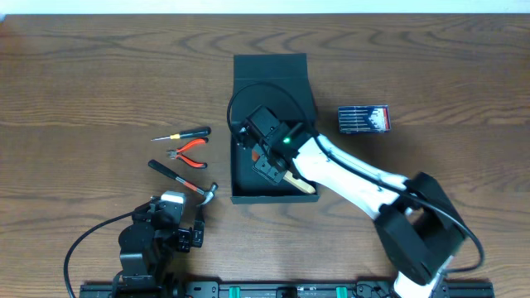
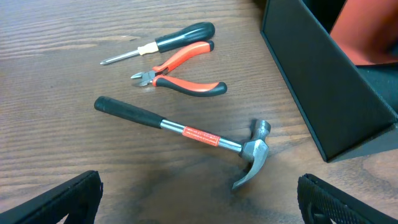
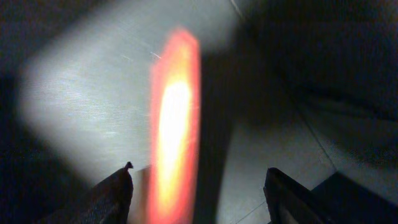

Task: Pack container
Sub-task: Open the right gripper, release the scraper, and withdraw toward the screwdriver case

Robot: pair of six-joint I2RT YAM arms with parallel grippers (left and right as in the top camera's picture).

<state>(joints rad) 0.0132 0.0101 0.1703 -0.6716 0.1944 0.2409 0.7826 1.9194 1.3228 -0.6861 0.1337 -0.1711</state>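
Observation:
The container (image 1: 265,197) is a dark square box in the middle of the table, its flap lid (image 1: 269,66) open at the far side. My right gripper (image 1: 267,165) reaches down inside it. In the right wrist view its jaws (image 3: 196,193) are open, with a blurred orange-red object (image 3: 174,124) between them above the container floor (image 3: 93,93). That object also shows in the overhead view (image 1: 262,154) and in the left wrist view (image 2: 364,31). A tan piece (image 1: 302,184) lies in the box. My left gripper (image 1: 189,234) is open and empty (image 2: 199,211), just short of the hammer's head.
A hammer (image 1: 178,175) (image 2: 186,132), orange-handled pliers (image 1: 190,153) (image 2: 183,71) and a black-handled screwdriver (image 1: 186,133) (image 2: 168,43) lie left of the container wall (image 2: 323,87). A small dark box with a red stripe (image 1: 363,118) lies to its right.

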